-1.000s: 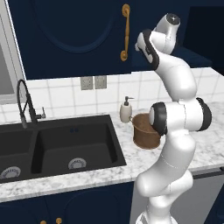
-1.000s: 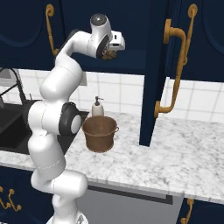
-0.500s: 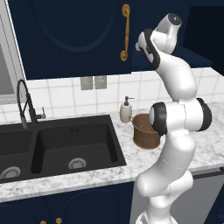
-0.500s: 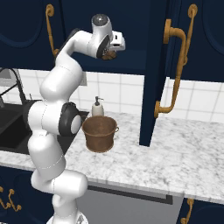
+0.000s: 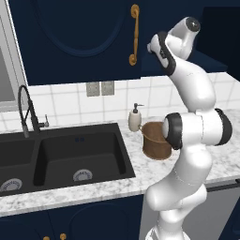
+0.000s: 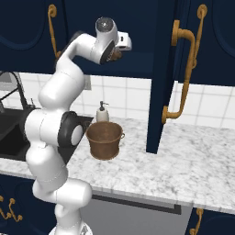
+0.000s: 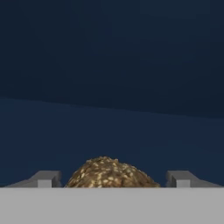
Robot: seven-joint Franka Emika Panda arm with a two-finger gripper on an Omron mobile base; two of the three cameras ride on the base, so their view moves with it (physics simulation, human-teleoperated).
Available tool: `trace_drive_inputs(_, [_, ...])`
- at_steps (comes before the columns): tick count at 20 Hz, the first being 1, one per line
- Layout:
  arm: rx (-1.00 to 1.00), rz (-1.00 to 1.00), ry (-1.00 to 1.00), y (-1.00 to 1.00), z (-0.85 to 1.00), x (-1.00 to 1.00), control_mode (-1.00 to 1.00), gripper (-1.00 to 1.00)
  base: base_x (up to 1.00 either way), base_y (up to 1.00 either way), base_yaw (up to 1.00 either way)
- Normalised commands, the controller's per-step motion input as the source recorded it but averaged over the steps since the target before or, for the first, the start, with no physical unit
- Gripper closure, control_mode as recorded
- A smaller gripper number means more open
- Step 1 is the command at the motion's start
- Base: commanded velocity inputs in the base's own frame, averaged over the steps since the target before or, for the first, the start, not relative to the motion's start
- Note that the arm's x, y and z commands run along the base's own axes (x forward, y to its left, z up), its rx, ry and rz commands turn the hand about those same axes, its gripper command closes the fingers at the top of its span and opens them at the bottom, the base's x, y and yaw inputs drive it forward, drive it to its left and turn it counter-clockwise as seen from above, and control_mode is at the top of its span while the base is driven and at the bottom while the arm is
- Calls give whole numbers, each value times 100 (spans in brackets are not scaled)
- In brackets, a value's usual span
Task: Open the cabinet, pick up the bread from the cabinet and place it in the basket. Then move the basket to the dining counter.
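Left base view: I have the arm raised with the hand reaching into the open cabinet [image 5: 178, 33], just right of the closed door's brass handle [image 5: 134, 35]. The gripper itself is hidden behind the wrist here, so I cannot tell its state from this side. The basket [image 5: 156, 139] stands upright on the marble counter [image 5: 93, 187], just right of the black sink [image 5: 61, 157] and close beside the white soap dispenser [image 5: 135, 119]. The arm's elbow overlaps the basket's right edge. The faucet [image 5: 28, 110] stands at the sink's back left.

Right base view: the gripper [image 6: 115, 54] sits at the cabinet's lower shelf edge, well above the basket [image 6: 104, 139]. A bit of brown, the bread [image 6: 117, 53], shows right at the hand. The cabinet's right door [image 6: 160, 73] stands swung out toward me, its long curly handle [image 6: 183, 73] facing right. The basket sits below and left of that door, with the dispenser [image 6: 102, 112] just behind it.

Hand view: the bread [image 7: 108, 174] is a seeded golden-brown roll lying on the dark cabinet floor [image 7: 112, 135], directly between the two fingertips [image 7: 43, 179]. The fingers are spread wide, one on each side of the roll with a visible gap to it on both sides, so nothing is grasped. The basket holds nothing I can see.
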Motion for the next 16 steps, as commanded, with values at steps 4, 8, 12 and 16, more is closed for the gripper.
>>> trace_drive_inputs(4, [0, 0, -17, 0, 2, -52, -100, 100, 0, 0, 0])
trace_drive_inputs(8, [0, 0, -1, 0, 12, -92, -100, 100, 0, 0, 0])
trace_drive_inputs(12, [0, 0, -2, 9, 18, -100, -100, 100, 0, 0, 0])
trace_drive_inputs(16, [0, 0, -1, 13, 20, -87, -100, 100, 0, 0, 0])
